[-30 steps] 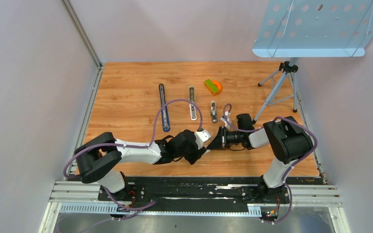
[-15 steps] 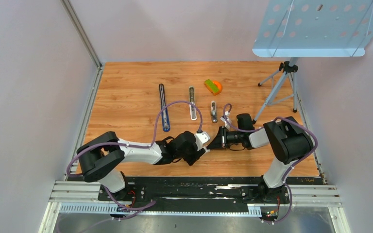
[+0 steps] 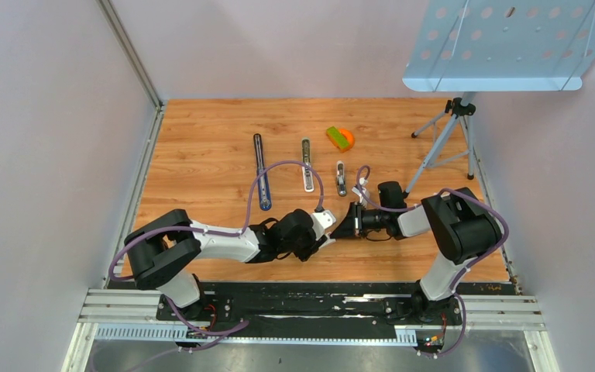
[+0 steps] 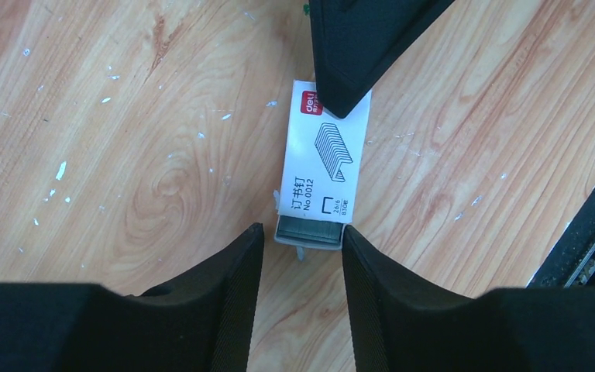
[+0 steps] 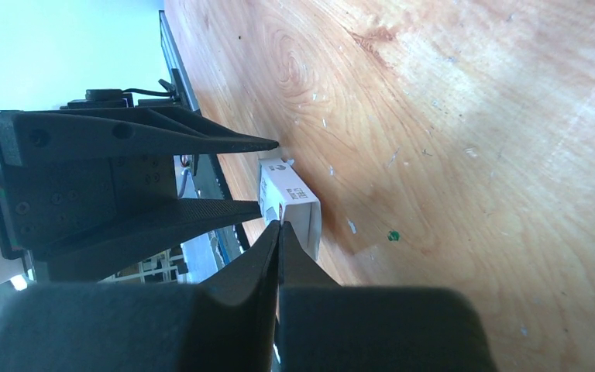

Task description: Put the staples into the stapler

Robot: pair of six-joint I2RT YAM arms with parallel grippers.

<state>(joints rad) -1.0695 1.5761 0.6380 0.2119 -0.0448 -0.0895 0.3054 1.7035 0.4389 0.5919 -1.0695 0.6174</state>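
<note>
A small white staple box point(image 4: 327, 155) lies on the wooden floor. From its near open end a grey tray juts out, showing the dark ribbed staples point(image 4: 310, 229). My left gripper point(image 4: 300, 235) is open, one finger on each side of that end; the right finger touches the box corner and the left stands just clear. My right gripper point(image 5: 279, 225) is shut, its tip pressing down on the far end of the box point(image 5: 288, 195). In the top view the two grippers meet tip to tip point(image 3: 339, 224). Three staplers lie beyond them: a long blue one point(image 3: 260, 169), a silver one point(image 3: 307, 174) and a short one point(image 3: 341, 179).
An orange and green object point(image 3: 339, 138) sits behind the staplers. A music stand's tripod point(image 3: 443, 136) stands at the back right, its tray overhanging. Grey walls close both sides, and a black rail point(image 3: 310, 298) runs along the near edge.
The left arm has shifted slightly down. The right arm and the staplers have not moved.
</note>
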